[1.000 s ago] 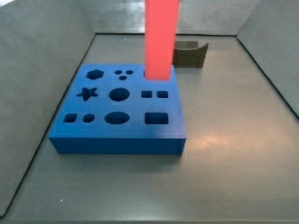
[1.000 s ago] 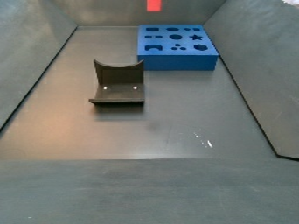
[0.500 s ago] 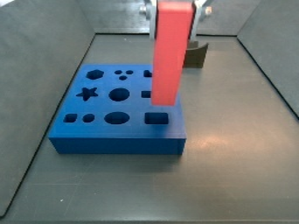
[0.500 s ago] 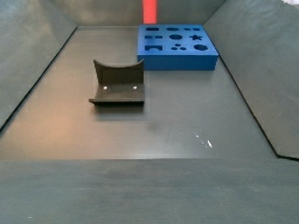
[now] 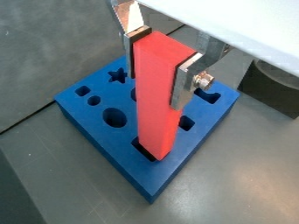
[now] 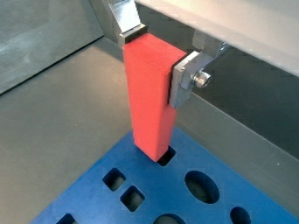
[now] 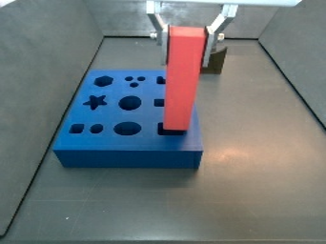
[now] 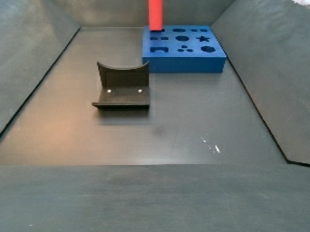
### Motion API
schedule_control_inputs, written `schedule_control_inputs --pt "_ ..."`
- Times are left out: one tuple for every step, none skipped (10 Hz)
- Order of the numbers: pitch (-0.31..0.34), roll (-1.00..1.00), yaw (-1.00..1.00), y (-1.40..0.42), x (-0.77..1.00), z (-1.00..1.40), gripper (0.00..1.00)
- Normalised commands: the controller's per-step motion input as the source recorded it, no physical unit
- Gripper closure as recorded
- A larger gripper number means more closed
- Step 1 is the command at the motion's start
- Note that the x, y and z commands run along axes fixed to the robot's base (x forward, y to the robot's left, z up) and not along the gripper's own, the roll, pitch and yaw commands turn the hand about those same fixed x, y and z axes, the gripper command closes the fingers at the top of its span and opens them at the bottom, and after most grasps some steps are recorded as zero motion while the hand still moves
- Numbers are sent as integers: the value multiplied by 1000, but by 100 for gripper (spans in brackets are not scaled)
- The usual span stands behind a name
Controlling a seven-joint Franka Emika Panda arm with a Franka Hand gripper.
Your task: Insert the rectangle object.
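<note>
The rectangle object, a long red-pink bar, stands upright over the blue block. Its lower end sits at the mouth of the block's rectangular hole, near the block's corner. Both wrist views show this, on the bar and again. My gripper is shut on the bar's top end. The silver fingers clamp its two sides, which also shows in a wrist view. In a side view only the bar's lower part shows, at the block's far corner.
The small dark olive holder stands on the floor apart from the block; it also shows behind the bar in a side view. Other shaped holes, among them a star, cover the block's top. Grey walls enclose the floor.
The gripper has come down with the bar and shifted towards the block's corner. The bar's lower end has dropped from above the block to the rectangular hole.
</note>
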Motion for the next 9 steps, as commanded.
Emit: schedule_control_inputs --pt "-57 -77 80 -111 -46 -214 100" --pt "-50 -54 89 -86 -66 -194 100" --pt "-50 -57 94 -51 -83 -163 100" --pt "-24 0 120 0 -137 -211 100" --pt "-31 0 109 77 -234 -174 100" --pt "-13 0 60 97 -129 -180 100" --pt "0 0 23 60 0 -214 100" --pt "0 0 0 0 0 -300 100" --pt "-40 -21 0 0 0 -434 100"
